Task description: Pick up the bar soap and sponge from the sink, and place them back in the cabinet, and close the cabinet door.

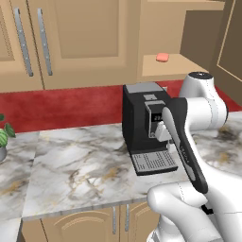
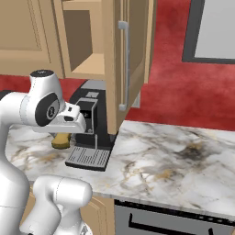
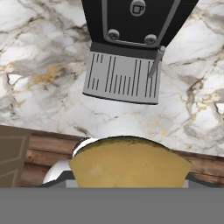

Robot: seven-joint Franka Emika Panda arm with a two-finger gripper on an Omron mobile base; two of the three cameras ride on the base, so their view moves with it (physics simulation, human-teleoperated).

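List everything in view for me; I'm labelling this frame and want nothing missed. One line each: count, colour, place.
bar soap: one, salmon-pink, on the open cabinet's shelf.
sponge: one, yellow-brown, in the gripper, above the counter edge.
cabinet: one, tan, on the wall above the coffee machine.
cabinet door: one, tan with silver bar handle, swung open.
coffee machine: one, black with grey drip tray, on the counter.
counter: one, white-grey marble.
plant: one, green, at the counter's left edge.
gripper: one, closed on the sponge.
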